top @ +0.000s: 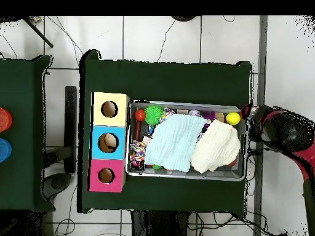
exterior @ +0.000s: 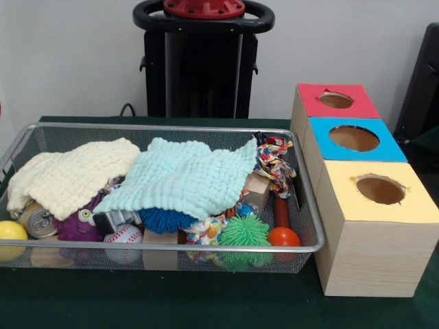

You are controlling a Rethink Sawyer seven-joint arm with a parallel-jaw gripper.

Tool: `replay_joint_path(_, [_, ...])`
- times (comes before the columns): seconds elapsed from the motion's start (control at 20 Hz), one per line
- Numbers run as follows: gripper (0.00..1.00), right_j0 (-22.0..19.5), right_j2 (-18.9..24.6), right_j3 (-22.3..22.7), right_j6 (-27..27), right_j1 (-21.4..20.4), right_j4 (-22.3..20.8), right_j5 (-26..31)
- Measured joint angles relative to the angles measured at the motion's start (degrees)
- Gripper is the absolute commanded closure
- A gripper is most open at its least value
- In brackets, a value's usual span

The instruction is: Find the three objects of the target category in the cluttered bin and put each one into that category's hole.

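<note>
Green cloth covers the tabletop (exterior: 171,301). On it sits a big silver wire-mesh bin (exterior: 312,219) full of toys. Right beside the bin stands a row of three wooden boxes, each with a round hole on top: a yellow-topped box (exterior: 377,205), a blue-topped box (exterior: 353,139) and a red-topped box (exterior: 336,101).

Two soft knitted cloths lie over the pile and hide much of it: a light blue cloth (exterior: 185,175) and a cream cloth (exterior: 72,175).

Peeking out at the front are a green spiky rubber ball (exterior: 243,232), a blue spiky ball (exterior: 164,219), a white baseball with red stitches (exterior: 123,236), a smooth yellow ball (exterior: 12,231), an orange ball (exterior: 283,237), a shiny drink can (exterior: 38,221) and a knotted rag rope of many colours (exterior: 274,164).

From overhead, the red and black arm (top: 280,132) is off past the bin's end, apart from the toys. Its pincer cannot be made out, so I cannot tell how it stands.
</note>
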Motion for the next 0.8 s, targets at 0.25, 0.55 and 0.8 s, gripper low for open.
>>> replay_joint_path(0.25, [0.00, -0.13, 0.06, -1.34, 0.00, 1.38, -0.01, 0.01])
replay_joint_path(0.55, [0.00, -0.41, 0.14, -1.57, 0.00, 1.63, -0.01, 0.01])
replay_joint_path(0.8, [0.00, -0.41, 0.13, -1.57, 0.00, 0.77, -0.01, 0.21])
